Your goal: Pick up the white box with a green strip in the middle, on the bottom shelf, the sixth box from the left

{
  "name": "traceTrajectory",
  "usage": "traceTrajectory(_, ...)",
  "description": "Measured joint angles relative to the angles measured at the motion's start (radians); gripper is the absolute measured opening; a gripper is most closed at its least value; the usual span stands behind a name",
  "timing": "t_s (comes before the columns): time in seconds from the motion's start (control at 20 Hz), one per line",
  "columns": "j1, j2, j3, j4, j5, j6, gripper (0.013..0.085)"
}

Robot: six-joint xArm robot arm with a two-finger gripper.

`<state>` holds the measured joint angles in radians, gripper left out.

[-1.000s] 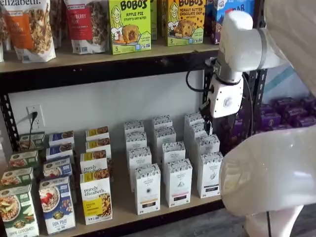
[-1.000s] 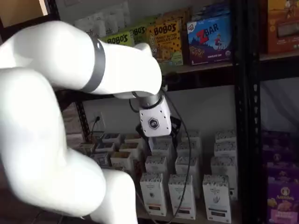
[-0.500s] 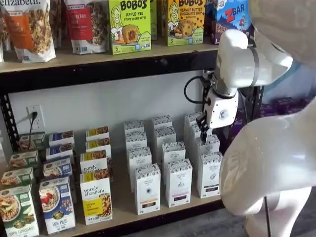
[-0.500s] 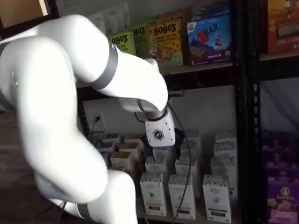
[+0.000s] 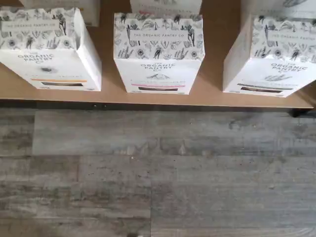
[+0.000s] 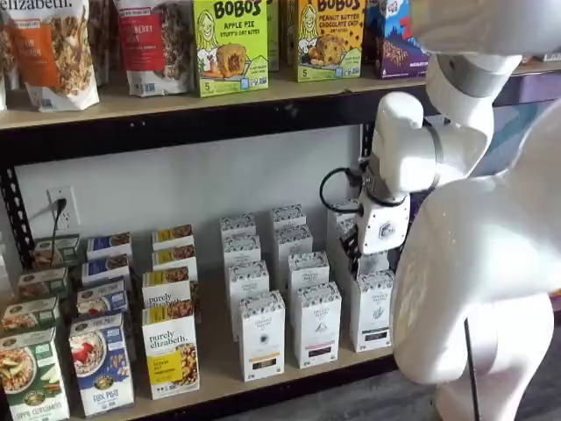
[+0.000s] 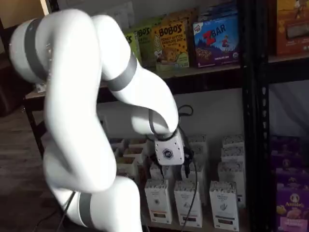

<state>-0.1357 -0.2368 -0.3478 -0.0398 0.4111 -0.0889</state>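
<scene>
gripper (image 6: 358, 256): white body, black fingers, lowered since a second ago, now level with box tops, jaws spread, empty | target: tall white carton (image 6: 372, 310) just below-front, front row of tan bottom shelf (image 6: 219, 368) | room: neighbour carton (image 6: 316, 323) close beside; black front rail (image 5: 148, 105) ahead, floor clear

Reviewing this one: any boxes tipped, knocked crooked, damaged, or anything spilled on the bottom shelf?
Nothing stands out. The white boxes stand upright in tidy rows on the bottom shelf, and the wrist view shows the front three square to the edge and undented. The granola boxes are upright too. No spills show.
</scene>
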Motion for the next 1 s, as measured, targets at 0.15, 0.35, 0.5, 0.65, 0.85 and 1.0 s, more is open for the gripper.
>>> traceTrajectory(0.15, 0.006, 0.100, -0.021, 0.022, -0.069, -0.015, 0.0850)
traceTrajectory(0.35, -0.004, 0.207, -0.063, 0.046, -0.124, -0.049, 0.0850)
traceTrajectory(0.5, -0.027, 0.310, -0.127, 0.072, -0.155, -0.098, 0.0850)
traceTrajectory(0.65, -0.048, 0.412, -0.208, 0.136, -0.167, -0.181, 0.0850)
traceTrajectory(0.85, -0.070, 0.525, -0.305, 0.129, -0.169, -0.197, 0.0850)
traceTrajectory(1.0, -0.081, 0.598, -0.371, 0.136, -0.164, -0.215, 0.0850)
